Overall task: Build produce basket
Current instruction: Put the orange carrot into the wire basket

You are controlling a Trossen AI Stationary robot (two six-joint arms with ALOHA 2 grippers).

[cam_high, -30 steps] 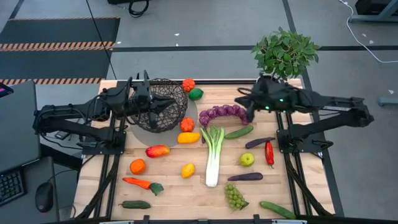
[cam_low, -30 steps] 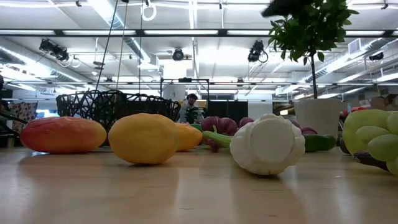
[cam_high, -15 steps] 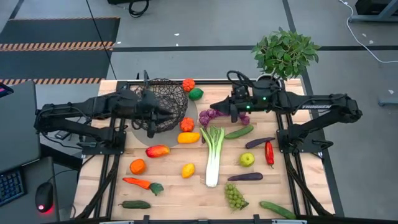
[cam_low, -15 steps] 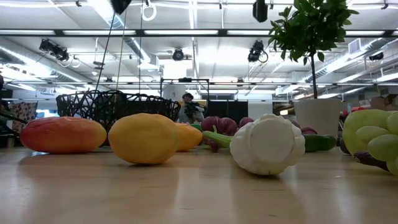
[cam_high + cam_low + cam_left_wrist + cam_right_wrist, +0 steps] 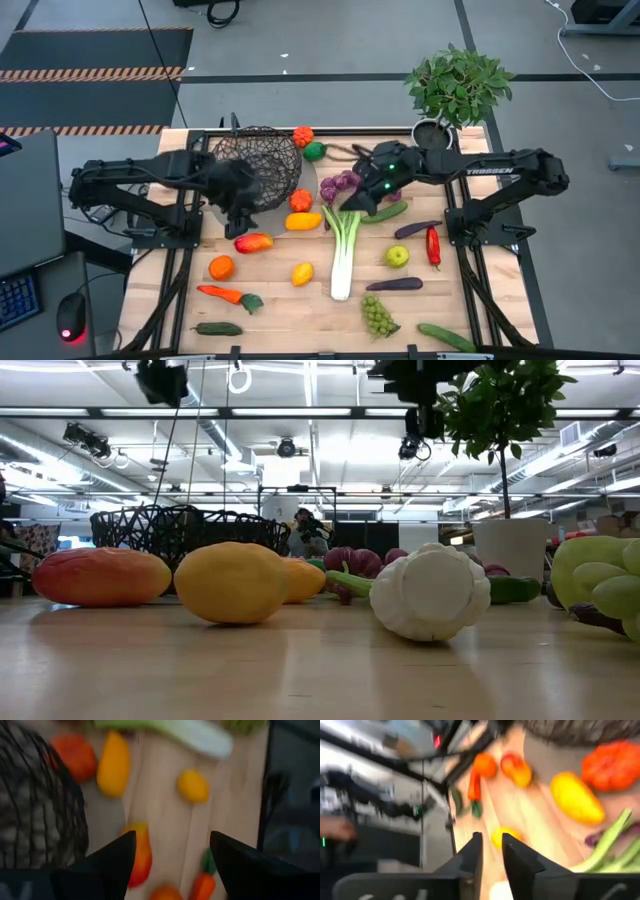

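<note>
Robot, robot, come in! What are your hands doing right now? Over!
Left gripper open above red-yellow mango, beside basket. Right gripper nearly shut over leek. Both empty. Nothing blocking.

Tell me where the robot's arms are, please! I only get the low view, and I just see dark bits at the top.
Observer: From above, the left pincer hangs right beside the round dark wire-mesh basket, close to the red-and-yellow mango-shaped fruit.
Operator: Is it open?
Observer: Yes. In the left wrist view its two dark fingers stand wide apart, with that fruit showing between them.
Operator: And the other arm?
Observer: The right pincer hangs over the green leafy end of the long white-and-green leek, next to the string of purple onions.
</note>
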